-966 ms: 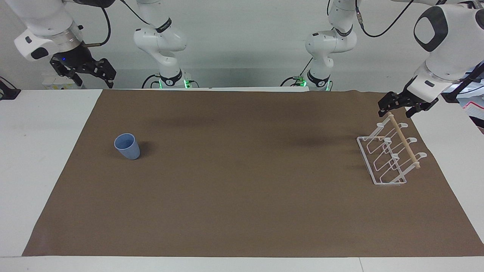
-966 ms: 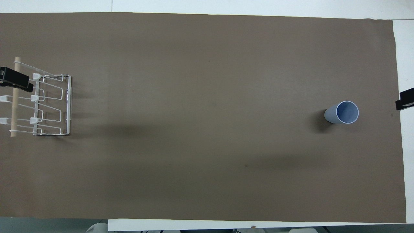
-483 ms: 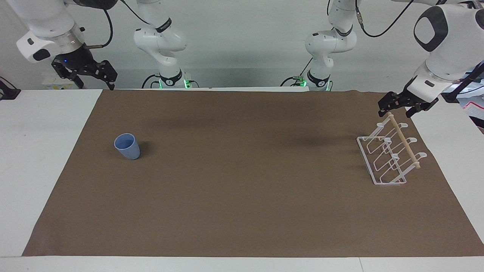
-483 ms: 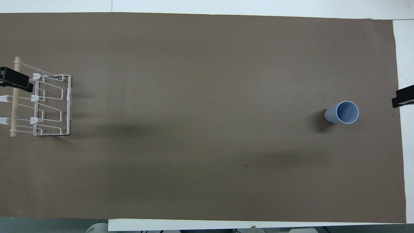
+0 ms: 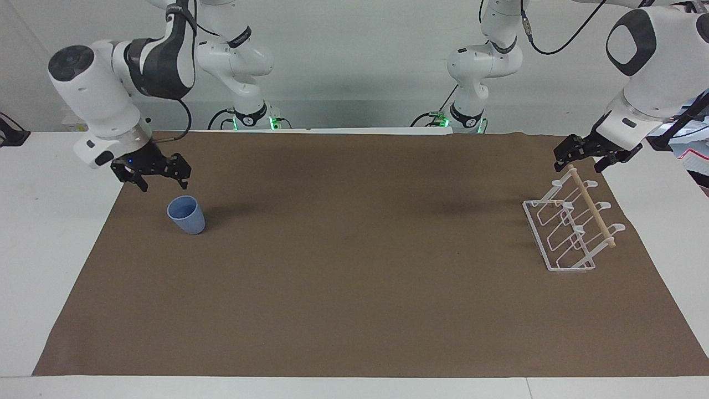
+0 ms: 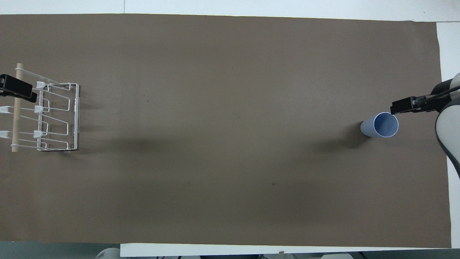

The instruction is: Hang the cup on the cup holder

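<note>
The light-blue cup stands upright, mouth up, on the brown mat toward the right arm's end of the table; it also shows in the overhead view. My right gripper hangs open in the air close above and beside the cup, not touching it; it also shows in the overhead view. The white wire cup holder with its wooden dowel stands toward the left arm's end; it also shows in the overhead view. My left gripper waits open over the dowel's end; it also shows in the overhead view.
A brown mat covers most of the white table. Both arm bases stand at the robots' edge. The rack's prongs hold nothing.
My right arm has swung down and inward, from high over the white table edge to just above the cup. The left gripper, cup and rack have not moved.
</note>
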Available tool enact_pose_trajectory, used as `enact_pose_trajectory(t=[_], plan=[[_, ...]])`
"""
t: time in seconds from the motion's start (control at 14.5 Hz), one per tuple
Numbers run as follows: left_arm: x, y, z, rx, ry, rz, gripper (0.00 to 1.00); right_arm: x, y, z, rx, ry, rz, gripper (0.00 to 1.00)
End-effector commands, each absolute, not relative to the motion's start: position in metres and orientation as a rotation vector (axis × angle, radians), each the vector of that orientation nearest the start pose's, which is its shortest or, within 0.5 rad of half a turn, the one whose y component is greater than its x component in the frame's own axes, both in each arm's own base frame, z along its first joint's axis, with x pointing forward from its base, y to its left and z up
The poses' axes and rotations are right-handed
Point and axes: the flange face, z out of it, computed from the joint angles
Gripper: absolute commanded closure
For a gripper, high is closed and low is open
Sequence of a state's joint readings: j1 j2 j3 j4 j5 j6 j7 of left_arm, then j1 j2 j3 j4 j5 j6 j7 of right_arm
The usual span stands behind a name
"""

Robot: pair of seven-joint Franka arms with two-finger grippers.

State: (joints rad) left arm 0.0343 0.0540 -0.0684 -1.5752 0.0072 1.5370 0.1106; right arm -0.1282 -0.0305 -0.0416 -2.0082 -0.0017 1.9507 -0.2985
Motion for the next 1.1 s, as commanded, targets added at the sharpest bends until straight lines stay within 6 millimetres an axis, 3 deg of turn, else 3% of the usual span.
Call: enact_pose_trajectory(t=[0.0, 0.41, 0.55, 0.62, 0.83, 0.9, 1.03], plan=[[0.563, -0.015, 0.595, -3.113, 0.242, 0.140, 0.00, 0.519, -0.123, 0.429, -3.091, -0.312, 0.041, 0.02], [0.563, -0.015, 0.595, -3.113, 0.242, 0.140, 0.00, 0.526, -0.123, 0.367, -3.103, -0.317, 0.013, 0.17], [0.563, -0.015, 0.595, -3.113, 0.242, 0.140, 0.00, 0.523, -0.122, 0.359, -3.103, -0.314, 0.013, 0.26], [0.563, -0.015, 0.595, -3.113, 0.242, 0.140, 0.00, 0.521, -0.120, 0.357, -3.101, -0.316, 0.022, 0.35], [0.563, -0.015, 0.595, -3.113, 0.242, 0.140, 0.00, 0.519, -0.118, 0.355, -3.098, -0.327, 0.036, 0.83], [0.563, -0.015, 0.595, -3.113, 0.242, 0.140, 0.00, 0.519, -0.118, 0.355, -3.097, -0.327, 0.040, 0.95], [0.563, -0.015, 0.595, -3.113, 0.242, 0.140, 0.00, 0.519, -0.117, 0.355, -3.094, -0.339, 0.045, 1.00]])
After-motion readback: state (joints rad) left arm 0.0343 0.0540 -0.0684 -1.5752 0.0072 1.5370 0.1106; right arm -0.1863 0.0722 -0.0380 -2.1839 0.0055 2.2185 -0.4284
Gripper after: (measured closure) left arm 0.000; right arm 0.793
